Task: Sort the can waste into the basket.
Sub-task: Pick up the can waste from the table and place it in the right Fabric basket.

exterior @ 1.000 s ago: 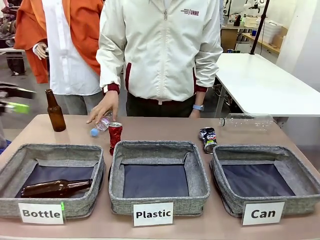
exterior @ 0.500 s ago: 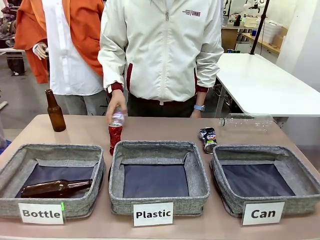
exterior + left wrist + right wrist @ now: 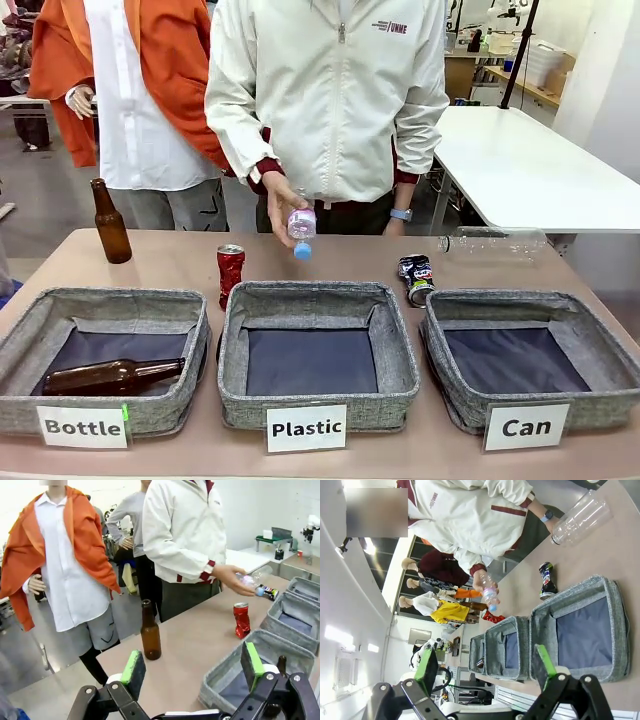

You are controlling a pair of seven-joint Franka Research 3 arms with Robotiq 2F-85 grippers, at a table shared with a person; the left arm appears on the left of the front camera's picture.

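Left claw spread and empty, the red can standing well beyond it; right claw likewise spread, basket just ahead, crushed dark can beyond.

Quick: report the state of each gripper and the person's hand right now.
Left gripper: open, empty.
Right gripper: open, empty.
Person's hand: holding a small plastic bottle.
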